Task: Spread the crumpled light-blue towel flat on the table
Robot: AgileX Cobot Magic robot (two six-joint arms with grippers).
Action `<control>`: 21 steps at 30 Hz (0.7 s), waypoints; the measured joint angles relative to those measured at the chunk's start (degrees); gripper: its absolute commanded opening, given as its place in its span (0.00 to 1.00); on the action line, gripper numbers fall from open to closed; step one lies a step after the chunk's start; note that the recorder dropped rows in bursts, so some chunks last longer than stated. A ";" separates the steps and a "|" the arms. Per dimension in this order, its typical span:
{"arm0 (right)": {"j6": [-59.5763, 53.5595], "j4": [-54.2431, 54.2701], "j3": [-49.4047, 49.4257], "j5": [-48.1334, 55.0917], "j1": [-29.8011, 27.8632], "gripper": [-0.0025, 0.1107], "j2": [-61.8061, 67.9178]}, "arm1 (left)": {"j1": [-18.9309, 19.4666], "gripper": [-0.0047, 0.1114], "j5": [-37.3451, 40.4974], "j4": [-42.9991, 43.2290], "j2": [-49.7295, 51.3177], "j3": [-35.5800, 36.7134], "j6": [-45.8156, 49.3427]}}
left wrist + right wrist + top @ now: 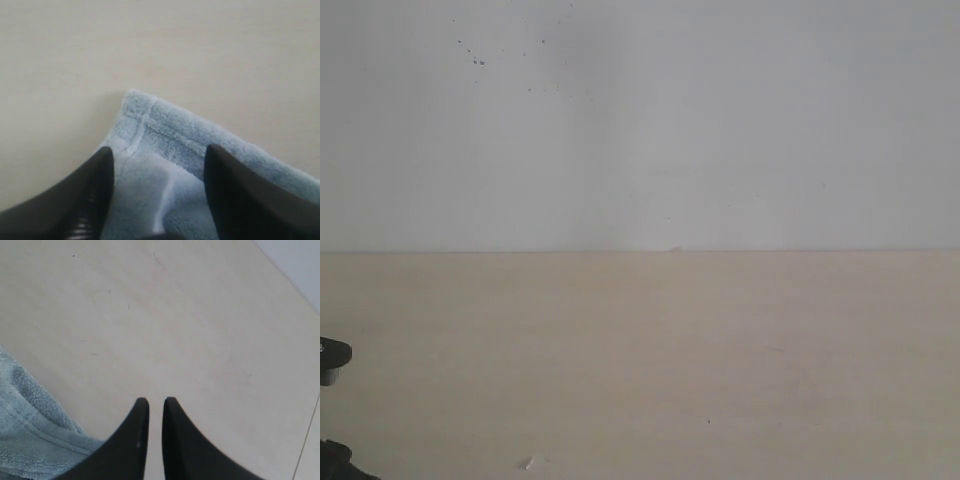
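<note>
The left gripper (157,156) stands wide, its fingers (95,185) straddling a hemmed corner of the towel (167,145). Whether they touch the cloth cannot be told. Bare table (75,55) lies open beyond that corner. The right gripper (155,402) is nearly closed on nothing. Beside it more towel is bunched and cut off by the frame, with open table ahead. The exterior view catches only a dark bit of arm (332,355).

Beige table (720,370), white wall (640,120), dark robot part (332,360) far left
</note>
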 measured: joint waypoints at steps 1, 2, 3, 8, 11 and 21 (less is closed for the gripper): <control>0.00 0.12 0.00 0.00 0.00 0.12 0.00 | 0.00 0.49 0.00 0.89 0.10 0.00 -0.68; 0.00 0.36 0.00 0.00 0.00 0.12 0.00 | 0.12 0.49 -0.14 1.67 0.22 -0.04 -1.22; 0.00 0.50 0.00 0.00 0.00 0.12 0.00 | 0.12 0.49 -0.14 1.94 0.53 -0.04 -1.37; 0.00 1.68 0.00 -0.20 0.00 0.12 0.00 | 0.12 0.49 -0.34 6.21 4.85 -0.13 -6.24; 0.00 1.91 0.00 -0.20 0.00 0.12 0.00 | 0.12 0.49 -0.49 9.49 7.35 -0.13 -9.35; 0.00 3.19 0.00 -0.59 0.00 0.12 0.00 | 0.01 0.16 -1.80 17.24 15.28 -1.85 -16.49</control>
